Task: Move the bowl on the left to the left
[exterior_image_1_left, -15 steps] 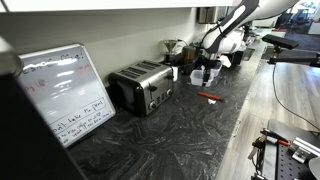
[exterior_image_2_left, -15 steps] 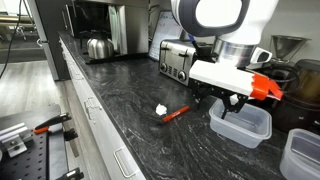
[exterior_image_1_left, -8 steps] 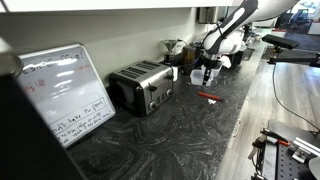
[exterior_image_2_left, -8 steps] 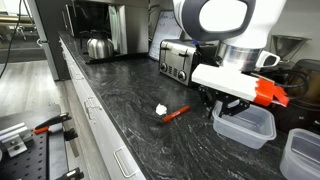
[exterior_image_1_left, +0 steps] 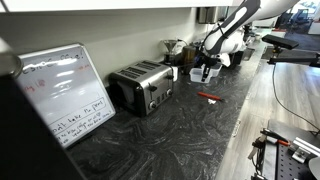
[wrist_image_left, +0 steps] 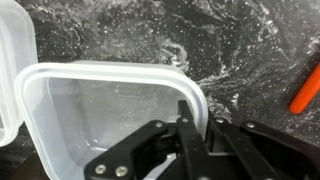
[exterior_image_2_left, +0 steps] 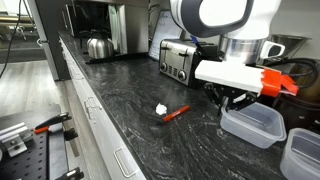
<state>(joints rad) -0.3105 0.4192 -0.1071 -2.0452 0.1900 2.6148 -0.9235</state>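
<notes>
The bowl (wrist_image_left: 90, 115) is a shallow, translucent, squarish plastic tub with rounded corners, and it fills the left of the wrist view. My gripper (wrist_image_left: 197, 122) is shut on the bowl's right-hand rim, with one finger inside the wall and one outside. In an exterior view the bowl (exterior_image_2_left: 256, 126) sits low over the dark counter under the gripper (exterior_image_2_left: 232, 102), slightly tilted. In an exterior view the gripper (exterior_image_1_left: 207, 68) is far back on the counter, and the bowl (exterior_image_1_left: 197, 76) shows only as a small pale patch.
A second, taller plastic tub (exterior_image_2_left: 301, 154) stands close beside the bowl; its edge (wrist_image_left: 10, 60) shows in the wrist view. A red marker (exterior_image_2_left: 175, 113) and a small white object (exterior_image_2_left: 160, 108) lie on the counter. A toaster (exterior_image_1_left: 143, 87), a whiteboard (exterior_image_1_left: 65, 93) and a kettle (exterior_image_2_left: 97, 45) stand along the wall.
The jaws have closed onto the bowl's rim. The gripper and the bowl have shifted a little away from the red marker, toward the second tub.
</notes>
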